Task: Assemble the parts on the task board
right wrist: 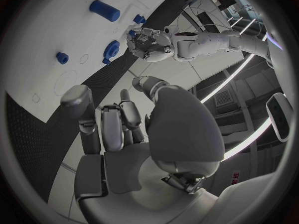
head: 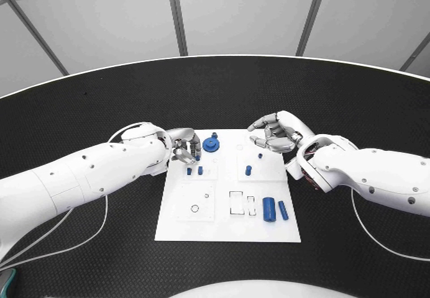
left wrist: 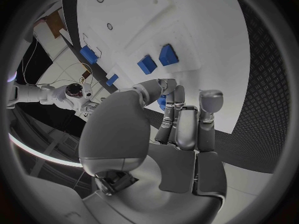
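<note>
I am steering two white arms over a white task board (head: 188, 231) lying at the centre of the black table (head: 215, 87). The step in hand, as I judge it, is a pick or seating at the board's far left corner, about eleven o'clock from its centre. To do it well I would keep the left hand (head: 182, 146) low and slow, line the fingers up square to the board, and keep the right hand clear until the piece is settled. The left hand hovers at that corner with its fingers (left wrist: 177, 115) curled together; in the left wrist view a small blue piece (left wrist: 162, 100) shows at the fingertips, but I cannot tell whether it is pinched or merely behind them. Just beside the hand, toward twelve o'clock, stands a round blue gear-like part (head: 210, 146). Two small blue pegs (head: 194, 170) stand near nine o'clock, another small blue peg (head: 248, 170) near the centre, and two blue cylinders (head: 275, 210) lie side by side at four o'clock. The right hand (head: 274, 134) hangs over the far right corner, at one o'clock, fingers loosely curled and apart, grasping nothing that I can see.
</note>
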`<move>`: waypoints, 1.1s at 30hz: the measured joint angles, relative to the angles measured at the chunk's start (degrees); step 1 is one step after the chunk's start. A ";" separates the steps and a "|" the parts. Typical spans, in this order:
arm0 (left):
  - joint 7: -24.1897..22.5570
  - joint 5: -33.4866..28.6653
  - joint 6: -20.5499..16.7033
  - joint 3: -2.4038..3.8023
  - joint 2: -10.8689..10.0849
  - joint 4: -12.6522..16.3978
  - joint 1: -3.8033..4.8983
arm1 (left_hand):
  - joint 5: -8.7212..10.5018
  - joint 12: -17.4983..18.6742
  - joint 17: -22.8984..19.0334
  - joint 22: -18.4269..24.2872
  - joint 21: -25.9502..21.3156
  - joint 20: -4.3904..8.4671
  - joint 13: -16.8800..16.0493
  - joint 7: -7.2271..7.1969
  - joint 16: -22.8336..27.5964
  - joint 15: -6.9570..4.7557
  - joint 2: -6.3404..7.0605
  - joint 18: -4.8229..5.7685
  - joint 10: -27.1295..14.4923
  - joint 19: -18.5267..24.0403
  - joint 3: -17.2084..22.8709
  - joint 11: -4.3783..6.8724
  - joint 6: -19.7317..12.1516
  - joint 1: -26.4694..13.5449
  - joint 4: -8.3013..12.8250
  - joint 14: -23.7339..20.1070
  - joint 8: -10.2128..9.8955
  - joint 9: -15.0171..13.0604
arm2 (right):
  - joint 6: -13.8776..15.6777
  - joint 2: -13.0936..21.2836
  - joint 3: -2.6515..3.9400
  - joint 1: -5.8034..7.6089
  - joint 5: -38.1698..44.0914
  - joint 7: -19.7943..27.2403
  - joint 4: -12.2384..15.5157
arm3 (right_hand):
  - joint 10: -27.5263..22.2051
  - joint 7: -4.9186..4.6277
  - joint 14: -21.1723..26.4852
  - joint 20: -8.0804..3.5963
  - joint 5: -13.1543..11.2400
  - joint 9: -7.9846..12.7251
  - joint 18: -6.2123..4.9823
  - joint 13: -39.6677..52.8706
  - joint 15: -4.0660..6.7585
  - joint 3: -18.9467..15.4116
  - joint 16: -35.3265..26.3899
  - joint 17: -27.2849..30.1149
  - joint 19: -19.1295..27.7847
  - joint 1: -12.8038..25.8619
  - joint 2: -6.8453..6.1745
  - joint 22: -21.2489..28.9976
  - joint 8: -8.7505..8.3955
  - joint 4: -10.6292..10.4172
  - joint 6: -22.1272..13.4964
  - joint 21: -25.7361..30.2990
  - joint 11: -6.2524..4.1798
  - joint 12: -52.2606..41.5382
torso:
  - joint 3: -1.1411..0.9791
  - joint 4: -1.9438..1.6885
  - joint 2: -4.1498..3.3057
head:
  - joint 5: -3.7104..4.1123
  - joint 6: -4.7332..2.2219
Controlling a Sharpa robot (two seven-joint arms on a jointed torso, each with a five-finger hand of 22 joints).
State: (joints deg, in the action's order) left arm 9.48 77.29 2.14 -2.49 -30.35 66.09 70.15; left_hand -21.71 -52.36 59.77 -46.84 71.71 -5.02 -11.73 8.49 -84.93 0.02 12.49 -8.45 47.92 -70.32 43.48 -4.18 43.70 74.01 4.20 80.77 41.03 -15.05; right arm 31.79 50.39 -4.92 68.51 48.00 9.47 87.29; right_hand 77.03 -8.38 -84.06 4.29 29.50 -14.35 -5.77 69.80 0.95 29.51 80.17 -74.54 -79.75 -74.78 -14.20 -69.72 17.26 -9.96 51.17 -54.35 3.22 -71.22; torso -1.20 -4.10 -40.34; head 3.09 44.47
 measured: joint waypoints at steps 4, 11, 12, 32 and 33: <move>0.02 0.00 -0.16 0.00 -0.03 -0.04 0.00 | 0.00 0.32 0.00 0.15 0.00 -0.13 0.02 0.20 0.00 0.00 0.00 0.00 0.00 0.14 0.00 0.00 -0.19 0.00 0.00 0.00 -0.63 0.12 | 0.05 0.02 0.00 0.00 0.00 0.02 0.02 | 0.00 0.00 0.00 0.00 0.00 0.00 0.00 -0.14 0.00 -0.16 -0.21 0.06 0.00 0.00 0.00 0.00 0.00 0.16 0.00 0.00 0.00 0.00 | 0.00 0.00 0.00 | 0.01 -0.01; 0.15 0.00 -0.24 0.00 -0.13 -0.11 0.00 | 0.00 0.54 -0.13 0.33 0.00 -0.25 0.01 0.42 0.00 0.00 0.19 0.00 0.05 0.26 -0.15 -0.06 -1.05 0.19 0.15 0.00 -1.91 0.33 | 0.11 0.05 0.00 0.00 0.00 0.00 0.01 | 0.00 0.00 0.00 0.00 0.00 0.00 0.00 -0.30 0.00 -0.16 -0.21 0.18 0.00 0.00 0.00 0.08 0.00 0.16 0.00 0.00 0.00 0.00 | 0.00 -0.01 0.00 | 0.01 -0.08; 0.19 0.00 -0.28 0.00 -0.17 -0.14 0.00 | 0.00 0.54 -0.24 0.41 0.00 -0.37 0.01 0.43 0.00 0.00 0.27 0.00 0.21 0.37 -0.15 -0.21 -1.45 0.27 0.15 0.00 -2.20 0.40 | 0.11 0.07 0.00 0.00 0.00 -0.03 0.01 | 0.00 0.00 0.00 0.00 0.00 0.00 0.00 -0.40 0.00 -0.16 -0.21 0.24 0.00 0.00 0.00 0.13 0.00 0.16 0.00 0.00 0.00 0.00 | -0.01 -0.01 0.00 | 0.03 -0.08; -1.79 -9.69 -4.38 0.02 -5.71 1.94 0.33 | 0.00 2.45 -8.38 9.48 -4.72 -0.92 0.64 1.13 2.13 1.06 0.73 -0.91 -1.89 5.73 -0.81 -1.46 -2.53 -0.19 0.14 -3.81 -3.47 0.08 | -6.56 1.66 0.06 0.04 8.63 -5.79 -2.27 | -17.44 -0.01 0.00 0.45 -4.30 -0.92 -1.80 -37.13 0.00 4.14 -4.23 4.32 3.54 0.93 -0.48 4.60 2.70 6.70 0.71 10.00 0.65 39.71 | 0.18 0.13 0.34 | 1.26 -1.25; -2.19 -12.54 -4.90 0.02 -6.42 2.21 0.49 | 0.00 2.45 -9.65 10.27 -5.16 -1.00 0.67 1.30 2.46 1.10 0.73 -0.91 -1.97 6.18 -0.81 -1.54 -2.37 -0.19 0.14 -4.26 -3.47 0.01 | -7.68 1.90 0.07 0.06 10.87 -6.71 -2.25 | -17.13 0.09 0.00 0.19 -4.50 -1.06 -1.80 -38.07 0.00 4.11 -3.94 4.08 3.22 0.63 -0.19 4.25 3.05 7.00 1.18 9.46 0.33 40.70 | 0.19 0.13 0.39 | 1.43 -1.35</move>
State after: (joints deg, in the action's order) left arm 7.29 64.74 -2.76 -2.47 -36.77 68.31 70.65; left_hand -21.71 -49.92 50.11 -36.57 66.55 -6.02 -11.06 9.78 -82.47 1.13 13.22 -9.36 45.95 -64.14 42.67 -5.72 41.34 73.81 4.34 76.50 37.56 -15.04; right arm 24.11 52.29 -4.85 68.57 58.87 2.76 85.03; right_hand 59.91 -8.29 -84.06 4.48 25.00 -15.41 -7.57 31.73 0.95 33.61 76.23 -70.46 -76.53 -74.14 -14.39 -65.47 20.31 -2.96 52.34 -44.89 3.56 -30.52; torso -1.01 -3.97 -39.95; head 4.52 43.12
